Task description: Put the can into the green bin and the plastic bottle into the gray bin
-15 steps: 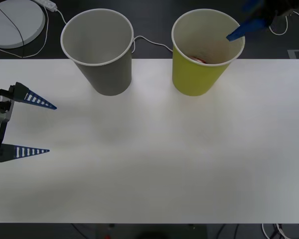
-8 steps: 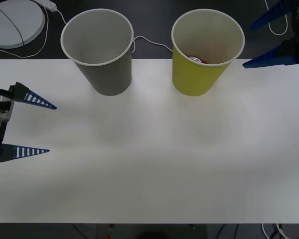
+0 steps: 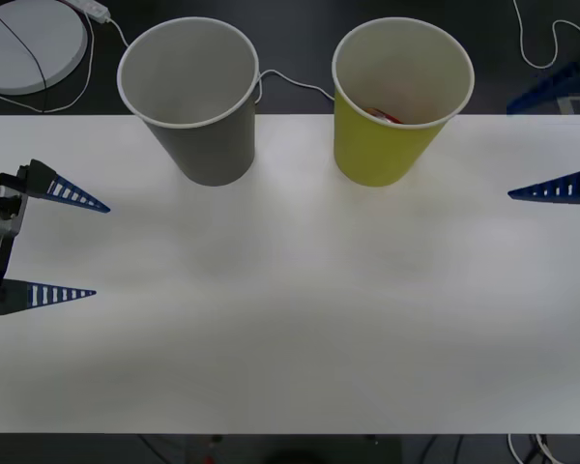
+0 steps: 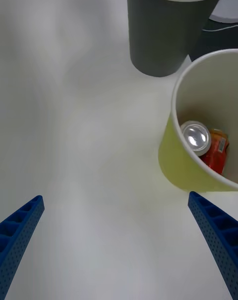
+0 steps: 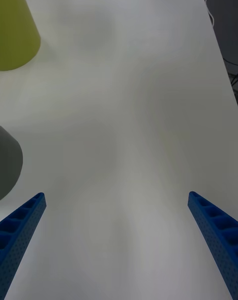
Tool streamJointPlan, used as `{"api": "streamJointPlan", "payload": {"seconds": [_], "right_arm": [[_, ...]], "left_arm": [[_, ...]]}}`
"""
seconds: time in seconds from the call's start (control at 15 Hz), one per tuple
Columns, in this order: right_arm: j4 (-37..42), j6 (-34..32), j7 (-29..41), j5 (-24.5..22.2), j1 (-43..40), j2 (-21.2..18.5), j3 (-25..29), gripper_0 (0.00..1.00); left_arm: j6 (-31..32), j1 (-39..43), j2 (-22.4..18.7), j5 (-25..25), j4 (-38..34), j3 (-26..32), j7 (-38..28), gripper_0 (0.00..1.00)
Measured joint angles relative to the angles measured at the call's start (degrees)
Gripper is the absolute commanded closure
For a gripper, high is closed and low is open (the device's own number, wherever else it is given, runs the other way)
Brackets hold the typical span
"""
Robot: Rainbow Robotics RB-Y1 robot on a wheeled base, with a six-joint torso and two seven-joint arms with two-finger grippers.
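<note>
Yellow-green and gray, the two bins stand side by side at the far edge of the white table [image 3: 290, 319] in the front view: the gray bin [image 3: 195, 106] on the left, the green bin [image 3: 394, 106] on the right, both upright and apart. A sliver of red shows low inside the green bin. The left gripper [image 3: 75, 246] hovers at the table's left edge, fingers spread wide and empty. The right gripper [image 3: 553, 140] sits at the right edge, near the green bin, also spread and empty.

From the right wrist, the can [image 4: 204, 142] lies inside the green bin [image 4: 178, 166], its silver top facing up and its red side against the pale wall. The gray bin [image 4: 166, 30] stands just beyond.

From the left wrist, the spread blue fingers [image 5: 22, 230] frame bare table, with the green bin [image 5: 17, 30] and gray bin [image 5: 10, 163] at the side.
</note>
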State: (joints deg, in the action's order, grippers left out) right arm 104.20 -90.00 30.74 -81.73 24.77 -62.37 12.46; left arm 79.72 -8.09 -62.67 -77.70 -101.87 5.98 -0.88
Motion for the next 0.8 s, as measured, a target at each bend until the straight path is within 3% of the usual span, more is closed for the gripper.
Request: {"api": "streamJointPlan", "payload": {"seconds": [0.4,0.8], "right_arm": [[1.9,0.0,-11.48,4.83,-12.1,1.23,4.91,0.0],[1.89,0.0,-18.01,5.45,-18.29,4.52,6.68,0.0]], "left_arm": [[0.0,0.0,0.0,0.0,0.0,0.0,0.0,0.0],[0.0,0.0,0.0,0.0,0.0,0.0,0.0,0.0]]}}
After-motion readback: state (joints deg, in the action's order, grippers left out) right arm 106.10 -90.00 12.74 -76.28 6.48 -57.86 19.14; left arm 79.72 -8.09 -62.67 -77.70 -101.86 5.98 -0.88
